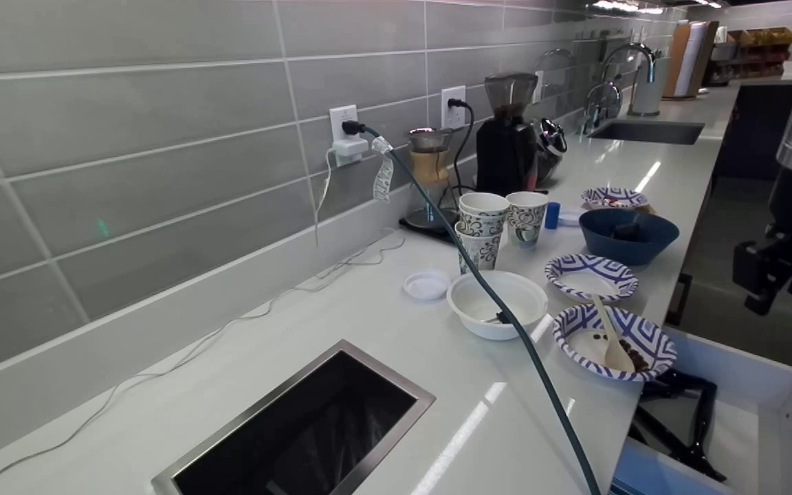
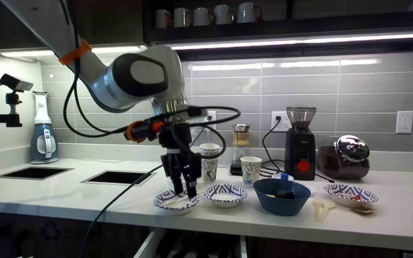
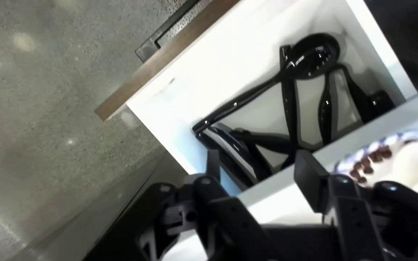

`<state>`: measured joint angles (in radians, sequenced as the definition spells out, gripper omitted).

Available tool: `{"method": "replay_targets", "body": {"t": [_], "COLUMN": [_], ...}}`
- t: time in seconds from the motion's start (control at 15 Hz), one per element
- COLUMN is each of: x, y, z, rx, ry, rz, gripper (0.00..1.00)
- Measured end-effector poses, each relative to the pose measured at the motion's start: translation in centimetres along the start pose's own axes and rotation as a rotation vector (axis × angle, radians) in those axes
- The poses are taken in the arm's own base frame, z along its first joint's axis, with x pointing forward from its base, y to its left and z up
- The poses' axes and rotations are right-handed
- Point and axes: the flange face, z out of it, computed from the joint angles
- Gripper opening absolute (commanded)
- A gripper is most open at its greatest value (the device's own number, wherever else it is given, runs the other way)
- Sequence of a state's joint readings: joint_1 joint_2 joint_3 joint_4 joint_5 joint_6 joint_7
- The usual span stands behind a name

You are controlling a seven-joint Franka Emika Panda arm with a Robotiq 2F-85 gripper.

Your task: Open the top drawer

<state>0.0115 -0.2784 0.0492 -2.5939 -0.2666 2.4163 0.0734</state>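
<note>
The top drawer stands pulled out from under the counter. Its pale inner walls show in an exterior view [image 1: 774,395], in an exterior view [image 2: 145,249] and in the wrist view [image 3: 180,98]. Several black utensils [image 3: 289,98] lie inside it. In the wrist view the front panel's edge [image 3: 158,65] is brown, with a dark bar handle [image 3: 151,47] on its outer side. My gripper is open and empty in the wrist view [image 3: 259,170], above the drawer near the counter edge. It also hangs in both exterior views [image 1: 781,292] [image 2: 185,190], apart from the handle.
A patterned bowl with beans and a spoon [image 1: 616,344] stands at the counter edge near the drawer. Another patterned bowl [image 2: 225,196] and a blue bowl [image 2: 281,199] stand beside it. Paper cups [image 2: 210,163] are behind. A dark green cable [image 1: 506,309] crosses the counter.
</note>
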Motion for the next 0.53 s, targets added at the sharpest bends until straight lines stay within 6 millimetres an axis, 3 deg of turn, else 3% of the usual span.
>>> {"method": "replay_targets", "body": {"t": [0.13,0.53], "x": [0.4,-0.9], "y": [-1.0,-3.5], "z": [-3.7,-13.5], "rx": [-0.007,-0.041], "ry": [0.087,0.296], "rz": [0.050,0.089], "gripper": [0.99,1.00]}}
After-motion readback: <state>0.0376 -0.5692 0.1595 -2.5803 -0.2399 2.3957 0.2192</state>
